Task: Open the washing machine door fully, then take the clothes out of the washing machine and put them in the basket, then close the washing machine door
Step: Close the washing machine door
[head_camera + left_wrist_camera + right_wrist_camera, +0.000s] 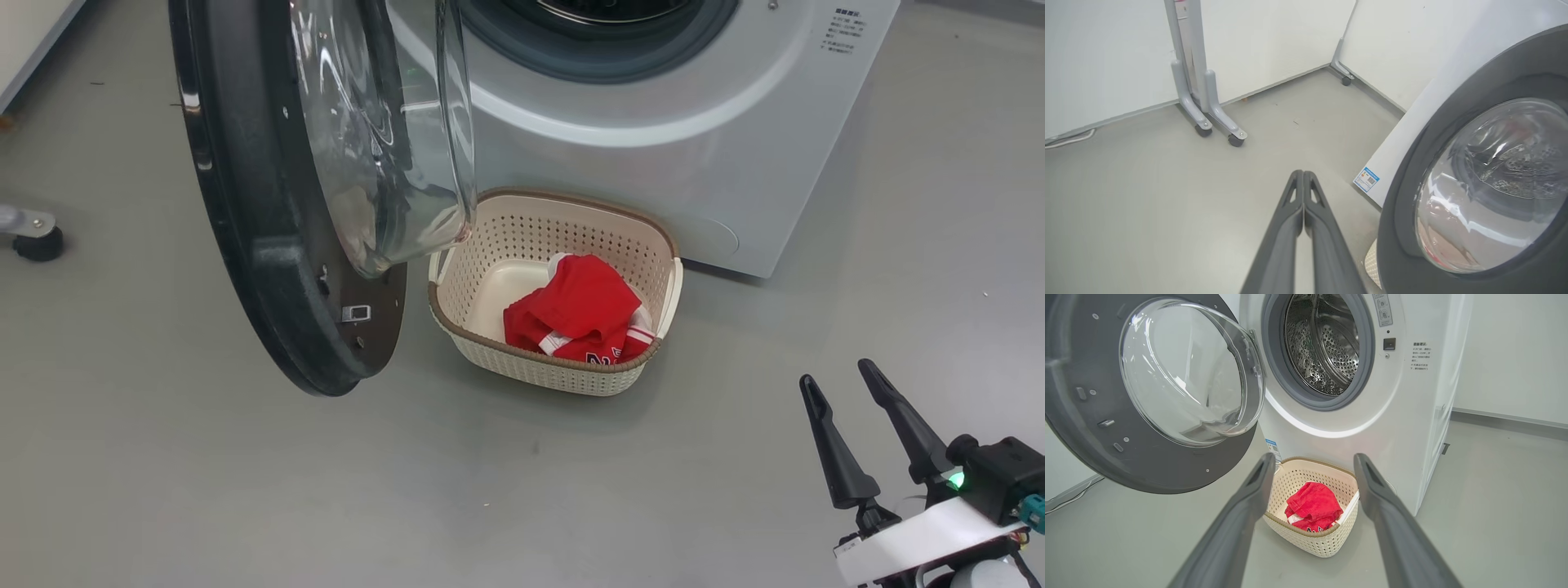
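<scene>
The washing machine stands with its door swung wide open to the left; the steel drum looks empty. In front of it on the floor sits the cream basket holding a red garment with white trim. My right gripper is open and empty, low at the right, well back from the basket. My left gripper is shut on nothing, hanging outside the door's black rim.
Grey floor spreads all around. A wheeled grey stand rests against the white wall left of the washer, and one of its castors sits at the far left. A blue sticker marks the washer's lower front.
</scene>
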You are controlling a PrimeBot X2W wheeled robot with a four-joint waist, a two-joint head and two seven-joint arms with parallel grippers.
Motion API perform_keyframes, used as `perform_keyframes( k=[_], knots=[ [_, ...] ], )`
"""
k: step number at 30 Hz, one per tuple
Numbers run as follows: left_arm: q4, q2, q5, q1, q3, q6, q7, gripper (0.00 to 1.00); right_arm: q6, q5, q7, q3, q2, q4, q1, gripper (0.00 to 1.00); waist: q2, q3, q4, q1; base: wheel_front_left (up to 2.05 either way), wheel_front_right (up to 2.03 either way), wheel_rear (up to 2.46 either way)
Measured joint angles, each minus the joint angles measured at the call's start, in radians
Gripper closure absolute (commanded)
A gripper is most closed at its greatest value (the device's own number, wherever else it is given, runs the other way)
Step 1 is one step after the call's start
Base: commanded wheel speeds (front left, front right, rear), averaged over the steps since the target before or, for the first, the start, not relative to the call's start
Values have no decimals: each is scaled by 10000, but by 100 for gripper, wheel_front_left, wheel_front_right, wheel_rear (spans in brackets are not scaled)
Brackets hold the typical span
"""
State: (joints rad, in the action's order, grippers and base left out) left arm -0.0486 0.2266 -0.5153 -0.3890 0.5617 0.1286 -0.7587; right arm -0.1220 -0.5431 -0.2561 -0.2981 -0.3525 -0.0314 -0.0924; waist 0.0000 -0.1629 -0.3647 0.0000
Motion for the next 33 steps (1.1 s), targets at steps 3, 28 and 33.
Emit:
perform_keyframes(
  k=[3,28,33],
  knots=[
    [391,424,529,536,-688,0,688,100,0,35,0,-31,58,17,0,0,0,68,-113,0,0,0,0],
    [1308,2228,1250,4157,-4727,0,5666,100,0,268,0,-583,499,408,-14,0,0,742,-237,0,0,0,0],
    [1599,1883,779,4502,-4980,0,6794,0,0,316,0,-585,612,441,-25,0,0,780,-214,0,0,0,0]
  ],
)
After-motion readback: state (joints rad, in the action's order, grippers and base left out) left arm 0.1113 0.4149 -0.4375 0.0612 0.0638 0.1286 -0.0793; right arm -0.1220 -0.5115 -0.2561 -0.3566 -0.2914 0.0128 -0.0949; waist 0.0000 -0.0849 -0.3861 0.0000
